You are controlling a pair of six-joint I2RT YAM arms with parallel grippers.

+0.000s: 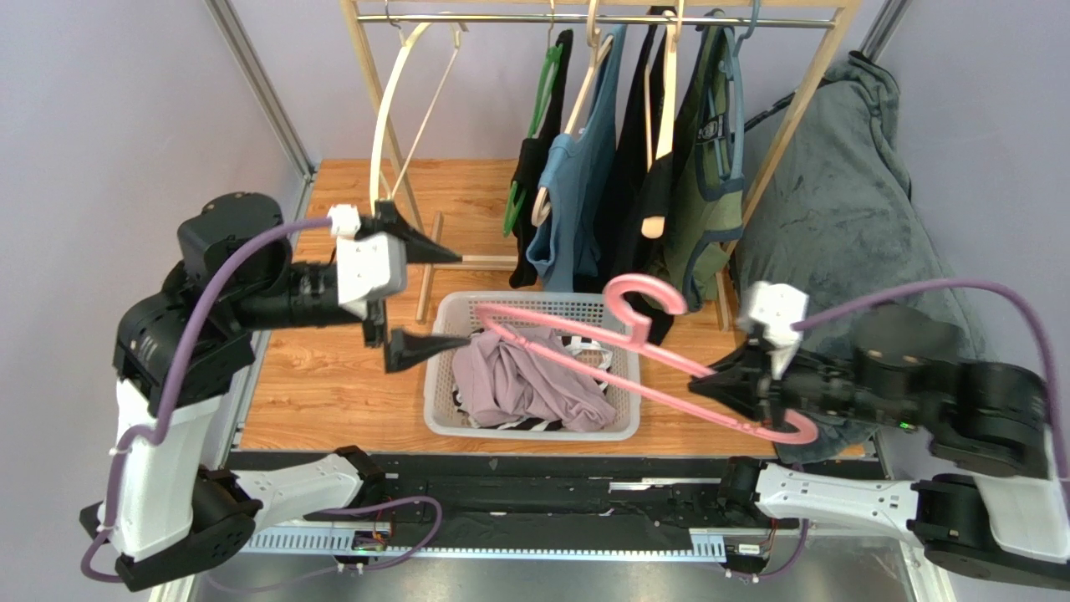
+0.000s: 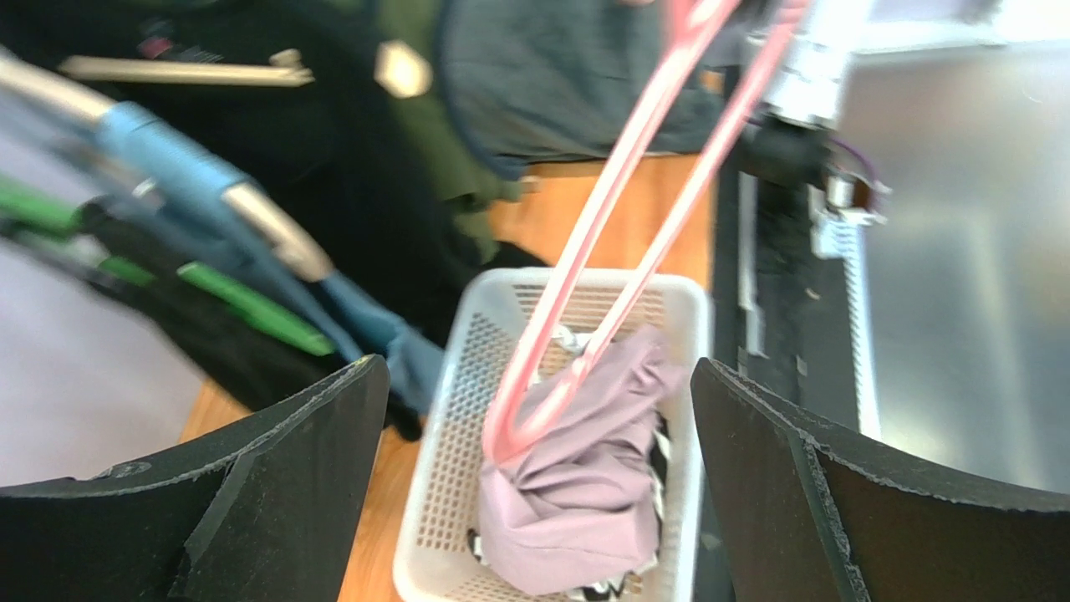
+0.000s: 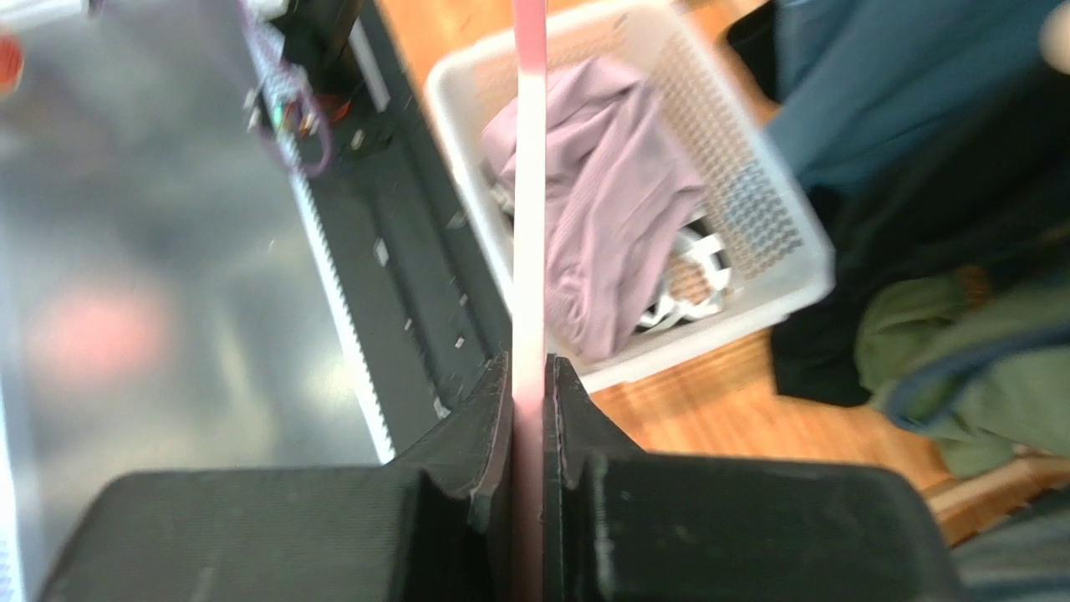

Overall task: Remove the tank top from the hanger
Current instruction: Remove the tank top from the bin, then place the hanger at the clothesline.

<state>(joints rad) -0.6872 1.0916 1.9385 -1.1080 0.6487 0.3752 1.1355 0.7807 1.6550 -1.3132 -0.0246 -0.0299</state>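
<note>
Wood tabletop [image 1: 327, 389] fills mid-frame in top view. A clothes rack [image 1: 590, 18] runs along the upper edge w/ dark, blue & green garments [image 1: 572, 188] hanging at upper center. Grey cloth [image 1: 829, 213] lies beside the rack's rt end, upper right. White mesh basket [image 1: 528, 433] sits on the tabletop at center, just below the garments.

Mauve tank top [image 1: 521, 383] lies crumpled inside the basket, on top of smth black-and-white striped, off the hanger. Pink hanger [image 3: 529, 188] is bare, held tilted over the basket, hook up at center and far corner over the basket's left side.

Right gripper [image 3: 529, 370], center-right in top view, is clamped tight on the hanger's upper arm. Left gripper [image 1: 461, 296], left of center, has jaws spread wide w/ nothing between them. Its lower finger is by the basket's left rim; can't tell if touching.
</note>
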